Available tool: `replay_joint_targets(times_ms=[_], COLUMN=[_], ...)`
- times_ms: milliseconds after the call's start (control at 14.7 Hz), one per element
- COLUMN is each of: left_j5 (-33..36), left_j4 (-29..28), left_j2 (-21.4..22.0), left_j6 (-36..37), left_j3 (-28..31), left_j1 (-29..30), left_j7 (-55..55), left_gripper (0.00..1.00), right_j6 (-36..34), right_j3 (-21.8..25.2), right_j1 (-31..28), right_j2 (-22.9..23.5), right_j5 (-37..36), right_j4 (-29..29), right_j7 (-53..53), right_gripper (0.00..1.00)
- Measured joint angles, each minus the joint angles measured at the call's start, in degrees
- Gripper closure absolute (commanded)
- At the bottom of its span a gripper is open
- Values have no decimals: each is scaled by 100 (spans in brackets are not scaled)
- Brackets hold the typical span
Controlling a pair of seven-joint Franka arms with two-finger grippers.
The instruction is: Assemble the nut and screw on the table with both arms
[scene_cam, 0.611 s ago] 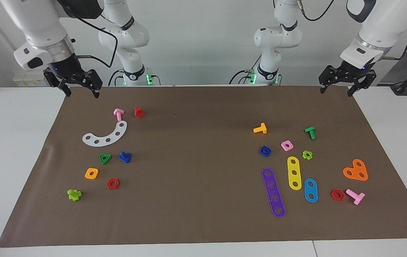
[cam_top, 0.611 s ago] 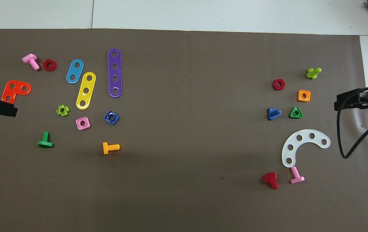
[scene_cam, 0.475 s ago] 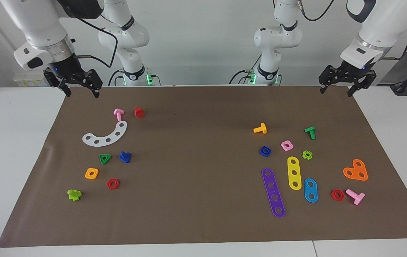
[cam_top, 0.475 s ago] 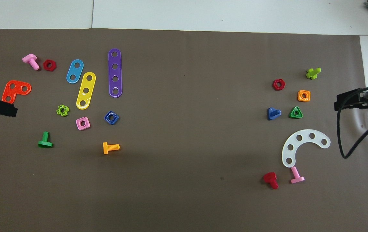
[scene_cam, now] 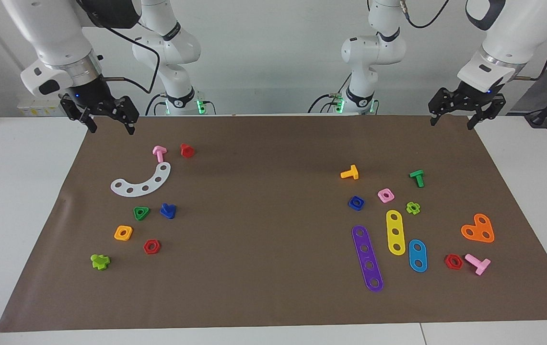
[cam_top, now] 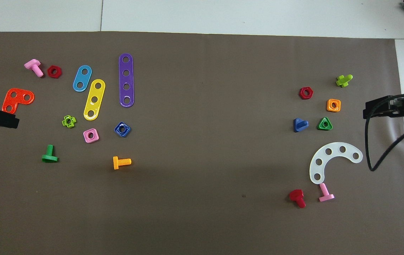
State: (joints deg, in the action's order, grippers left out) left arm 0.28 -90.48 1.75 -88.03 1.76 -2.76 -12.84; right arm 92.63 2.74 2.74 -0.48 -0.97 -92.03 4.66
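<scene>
The dark blue square nut (scene_cam: 356,202) lies on the brown mat (scene_cam: 273,230) toward the left arm's end, beside a pink square nut (scene_cam: 385,195); it also shows in the overhead view (cam_top: 122,129). The dark blue screw (scene_cam: 168,210) lies toward the right arm's end, beside a green triangular nut (scene_cam: 141,212); it shows in the overhead view too (cam_top: 300,124). My left gripper (scene_cam: 451,122) hangs open and empty over the mat's side edge, about midway along. My right gripper (scene_cam: 111,128) hangs open and empty over the mat's edge, near an orange nut.
Around the nut lie a yellow-orange bolt (scene_cam: 350,172), a green bolt (scene_cam: 417,178), purple (scene_cam: 367,258), yellow (scene_cam: 395,232) and blue (scene_cam: 417,255) strips and an orange plate (scene_cam: 478,229). Near the screw lie a white curved strip (scene_cam: 142,181), an orange nut (scene_cam: 123,233) and a red nut (scene_cam: 151,246).
My right gripper has shifted slightly, a little toward the mat's middle. My left gripper and all parts on the mat are where they were.
</scene>
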Motion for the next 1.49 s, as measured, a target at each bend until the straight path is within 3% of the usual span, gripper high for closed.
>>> replay_joint_targets(times_ms=[271, 679, 1018, 1221, 1493], left_j5=[0, 0, 0, 0, 0], left_j4=[0, 0, 0, 0, 0], left_j2=[0, 0, 0, 0, 0], left_j6=[0, 0, 0, 0, 0], left_j3=[0, 0, 0, 0, 0], left_j1=[0, 0, 0, 0, 0], left_j7=[0, 0, 0, 0, 0], left_gripper=[0, 0, 0, 0, 0], right_j6=[1500, 3090, 3749, 4159, 4242], right_j3=[-18, -20, -14, -14, -14], right_j1=[203, 385, 382, 381, 381], right_j2=[160, 1169, 1476, 1685, 1808], right_j5=[21, 83, 83, 84, 84], right_j4=[-1133, -1791, -2308, -2431, -2441], right_j7=[-2, -458, -736, -746, -818], right_gripper=[0, 0, 11, 23, 34])
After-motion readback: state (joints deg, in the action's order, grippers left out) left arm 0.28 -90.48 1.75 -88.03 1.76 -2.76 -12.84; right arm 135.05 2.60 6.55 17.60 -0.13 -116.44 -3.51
